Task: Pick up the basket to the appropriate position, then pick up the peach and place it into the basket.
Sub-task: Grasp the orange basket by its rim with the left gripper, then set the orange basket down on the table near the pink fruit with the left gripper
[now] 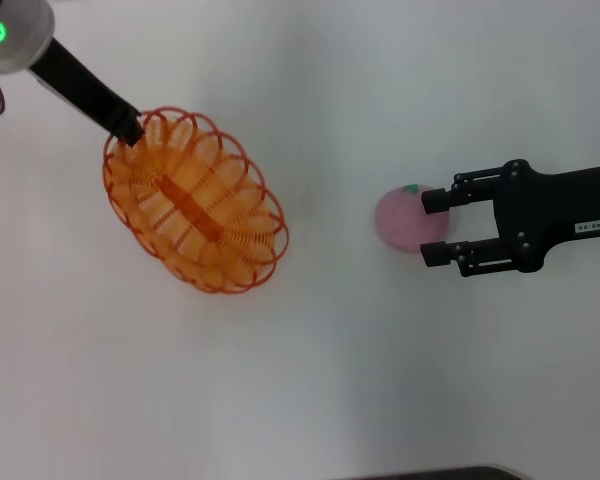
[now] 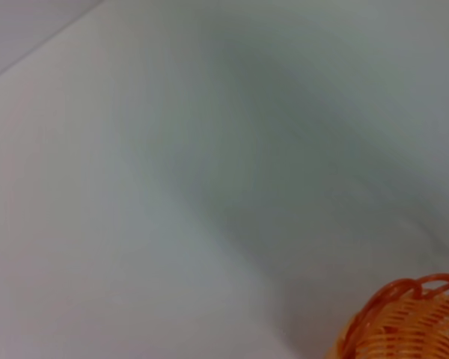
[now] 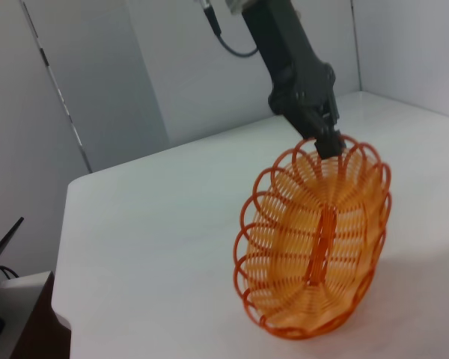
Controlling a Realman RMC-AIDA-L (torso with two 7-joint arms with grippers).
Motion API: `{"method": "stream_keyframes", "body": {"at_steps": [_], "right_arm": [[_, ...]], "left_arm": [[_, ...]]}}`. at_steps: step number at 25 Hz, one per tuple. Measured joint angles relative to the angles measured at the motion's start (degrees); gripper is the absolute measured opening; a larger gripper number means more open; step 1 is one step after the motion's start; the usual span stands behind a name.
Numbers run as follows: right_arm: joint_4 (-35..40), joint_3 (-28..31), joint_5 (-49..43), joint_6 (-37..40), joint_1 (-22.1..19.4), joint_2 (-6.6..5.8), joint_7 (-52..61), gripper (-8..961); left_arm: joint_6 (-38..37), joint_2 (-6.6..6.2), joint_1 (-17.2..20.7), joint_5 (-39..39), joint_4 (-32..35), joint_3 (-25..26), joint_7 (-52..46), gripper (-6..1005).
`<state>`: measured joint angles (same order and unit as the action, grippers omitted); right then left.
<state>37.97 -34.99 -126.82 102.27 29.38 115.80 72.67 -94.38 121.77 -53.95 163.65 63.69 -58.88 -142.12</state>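
Observation:
The orange basket (image 1: 195, 200) is left of centre in the head view, tilted, with its upper rim held up. My left gripper (image 1: 130, 128) is shut on that rim at the basket's far left end. The right wrist view shows the basket (image 3: 314, 247) standing steeply with its low end on the table, and the left gripper (image 3: 325, 142) clamped on its top rim. A bit of rim (image 2: 404, 321) shows in the left wrist view. The pink peach (image 1: 400, 222) lies on the table at the right. My right gripper (image 1: 435, 228) is open, its fingers hovering above the peach's right side.
The white table (image 1: 310, 380) carries only these things. The right wrist view shows the table's far edge (image 3: 63, 224), grey wall panels behind it and a dark object (image 3: 0, 247) beyond the edge. A dark strip (image 1: 450, 474) lies at the table's near edge.

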Motion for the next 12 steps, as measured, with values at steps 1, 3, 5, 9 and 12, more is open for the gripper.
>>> {"method": "stream_keyframes", "body": {"at_steps": [1,3,5,9,12], "right_arm": [[0.0,-0.05,0.0,0.01,-0.01,-0.05,-0.16,695],[0.0,-0.1,0.0,0.05,-0.02,-0.21,-0.61,695],[0.0,-0.08,0.0,0.16,-0.02,-0.34,-0.95,695],[0.05,-0.22,0.0,0.27,0.01,-0.55,-1.35,695],[0.33,-0.37,0.0,0.42,0.02,-0.58,-1.4,695]], "left_arm": [[-0.47,-0.02,-0.12,0.0,0.66,0.13,-0.47,69],[-1.12,-0.09,-0.35,0.0,1.56,0.2,-1.58,60],[-1.33,-0.13,-0.57,0.0,1.93,0.57,-2.39,55],[-1.26,-0.07,-1.18,-0.18,2.09,4.58,-4.14,51],[-0.7,0.13,-1.18,-1.1,2.13,9.24,-5.82,53]]}}
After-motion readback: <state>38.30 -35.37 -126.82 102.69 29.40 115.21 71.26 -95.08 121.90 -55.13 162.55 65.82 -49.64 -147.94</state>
